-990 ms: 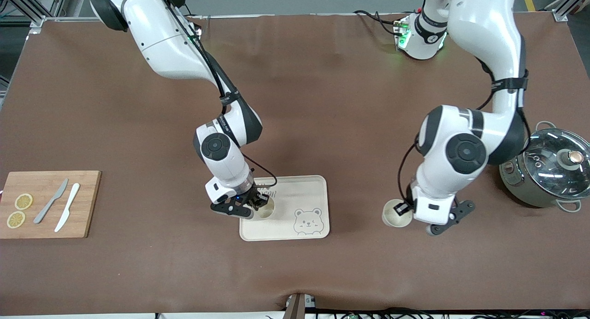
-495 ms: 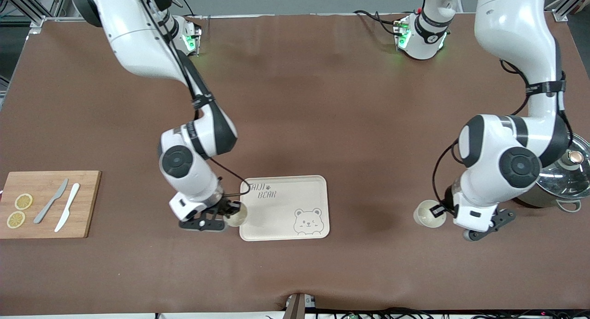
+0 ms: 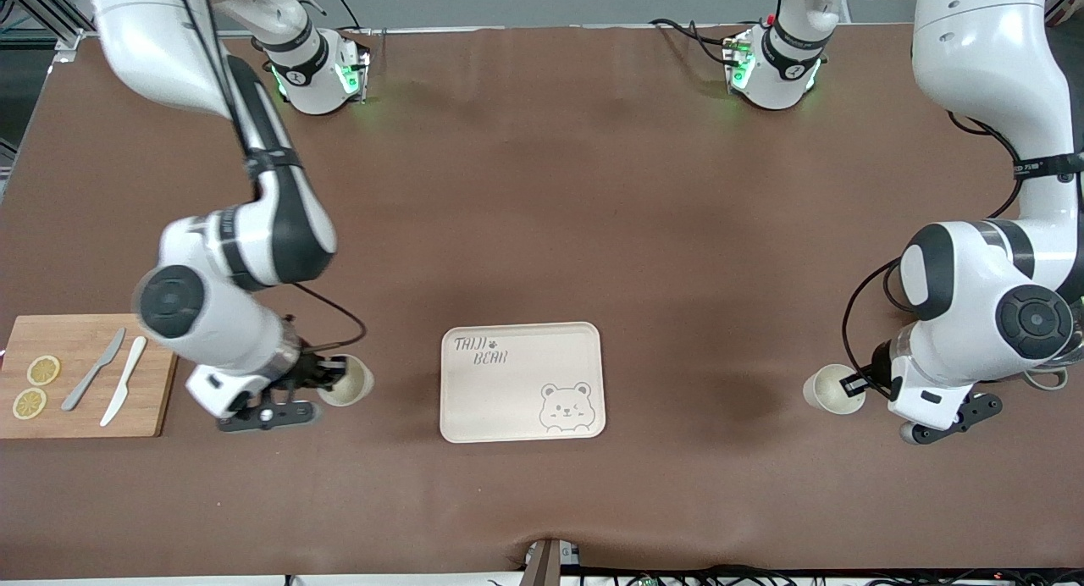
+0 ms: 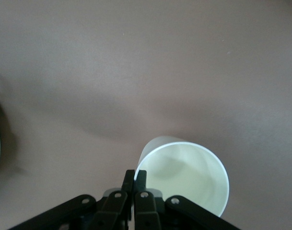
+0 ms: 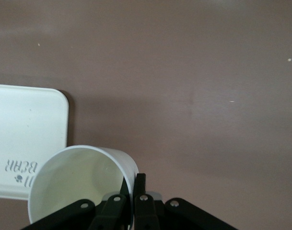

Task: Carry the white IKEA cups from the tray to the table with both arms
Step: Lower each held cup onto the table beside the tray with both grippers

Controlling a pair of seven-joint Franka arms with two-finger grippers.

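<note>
- Gripping one white cup (image 3: 346, 380) by its rim, the right claw (image 3: 326, 374) is clamped on the wall, one finger inside, one outside; cup is over the brown table (image 3: 542, 188) between the cutting board (image 3: 85, 374) and the bear tray (image 3: 522, 381), off the tray.
- Right wrist view: same cup (image 5: 81, 184) pinched at the rim by the claw (image 5: 131, 191), a tray corner (image 5: 28, 143) with the printed lettering just beside it.
- Second white cup (image 3: 834, 389) is clamped the same way in the left claw (image 3: 857, 386), over bare table between the tray and the grey-green lidded pot (image 3: 1071, 349), well apart from the tray.
- Left wrist view: this cup (image 4: 184, 177) tilted, open mouth showing, claw (image 4: 134, 184) fingers shut on its rim wall.
- Neither cup base touches the table.
- Tray is near the table's middle, nearer the front camera, with a bear drawing at one corner and nothing on it.
- Board at the right arm's end carries a grey knife (image 3: 94, 368), a white knife (image 3: 124, 379) and two lemon slices (image 3: 35, 386).
- Pot mostly hidden by the left arm.
</note>
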